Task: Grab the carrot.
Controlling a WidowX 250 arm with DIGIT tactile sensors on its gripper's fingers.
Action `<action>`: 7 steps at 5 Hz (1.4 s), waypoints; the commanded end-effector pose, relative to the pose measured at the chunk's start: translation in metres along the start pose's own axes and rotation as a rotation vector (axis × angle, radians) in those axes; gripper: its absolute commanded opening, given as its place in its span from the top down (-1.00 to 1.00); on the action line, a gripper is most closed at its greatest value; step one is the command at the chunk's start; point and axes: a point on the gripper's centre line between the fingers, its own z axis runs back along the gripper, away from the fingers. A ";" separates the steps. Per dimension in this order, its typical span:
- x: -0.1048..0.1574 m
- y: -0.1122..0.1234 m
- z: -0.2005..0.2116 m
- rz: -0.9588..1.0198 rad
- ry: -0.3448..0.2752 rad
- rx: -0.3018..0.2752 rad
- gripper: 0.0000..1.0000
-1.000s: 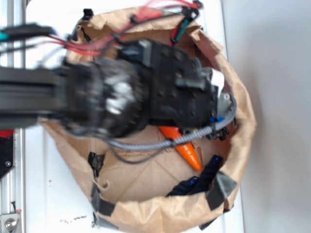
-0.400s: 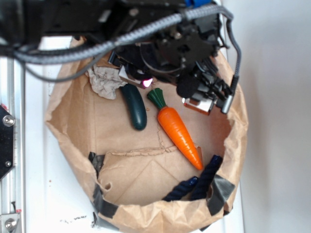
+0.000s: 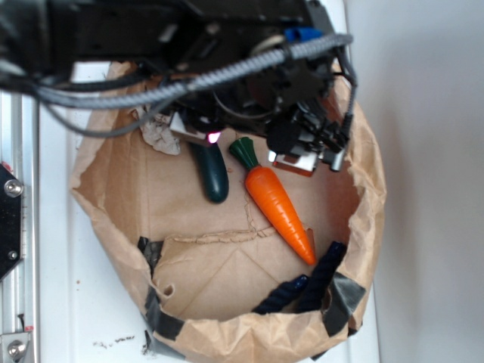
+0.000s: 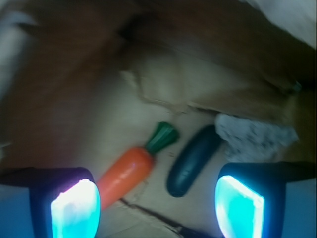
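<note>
My jaws hang spread and empty above the far end of the paper bag (image 3: 98, 204).

The carrot (image 3: 278, 204) lies flat on the bag floor, stem far, tip pointing near-right, touching nothing I hold. A dark green cucumber toy (image 3: 212, 172) lies just beside it on the left, with a clear strip of floor between them. The bag's crumpled right wall stands close to the carrot's tip. My glowing fingertips (image 4: 75, 208) frame both toys.
</note>
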 end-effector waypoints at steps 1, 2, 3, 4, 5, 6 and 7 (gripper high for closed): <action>0.014 -0.003 0.017 0.333 -0.026 0.042 -1.00; 0.013 -0.002 0.009 0.361 -0.009 -0.027 -1.00; 0.006 -0.001 0.000 0.300 -0.034 -0.086 -1.00; -0.005 -0.003 -0.009 0.281 -0.048 -0.092 -1.00; -0.019 -0.012 -0.022 0.305 -0.070 -0.050 -1.00; -0.032 -0.014 -0.033 0.309 -0.069 0.013 -1.00; -0.038 -0.013 -0.031 0.312 -0.061 0.041 -1.00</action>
